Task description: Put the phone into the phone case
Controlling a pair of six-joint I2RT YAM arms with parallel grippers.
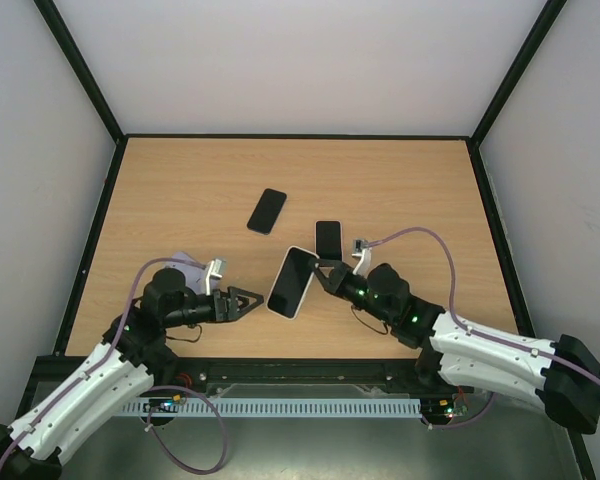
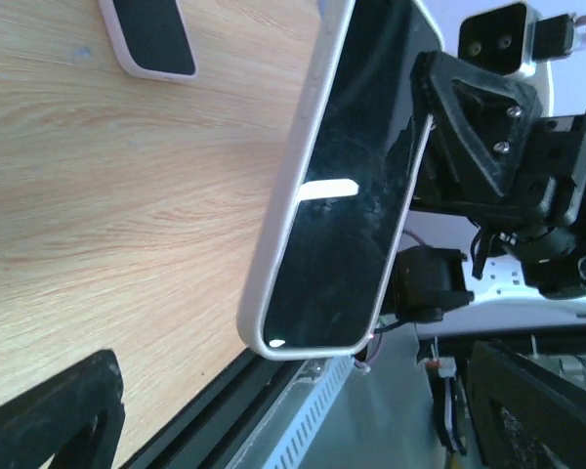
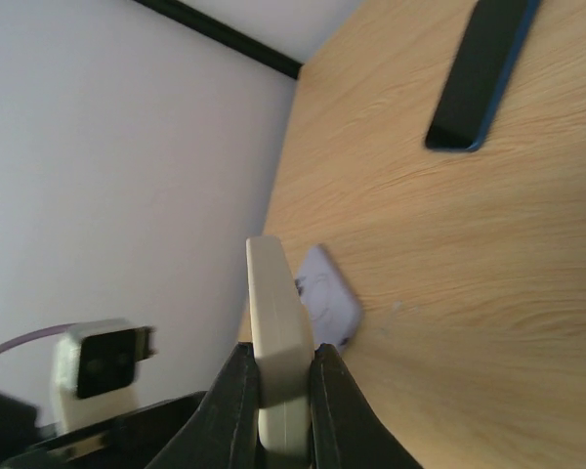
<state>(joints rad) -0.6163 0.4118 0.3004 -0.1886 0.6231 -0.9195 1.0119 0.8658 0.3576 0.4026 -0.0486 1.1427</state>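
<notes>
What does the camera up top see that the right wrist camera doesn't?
Only the top view shows the white phone's shiny dark screen, and a small black phone lying just behind the right gripper. Only the right wrist view shows the white phone edge-on, its thin side pinched between the two fingers. Both views show the white phone held up off the table, the purple case lying flat, and the dark phone farther out on the wood.

Wooden table (image 1: 180,190) inside pale, seemingly plain walls (image 1: 300,60).
</notes>
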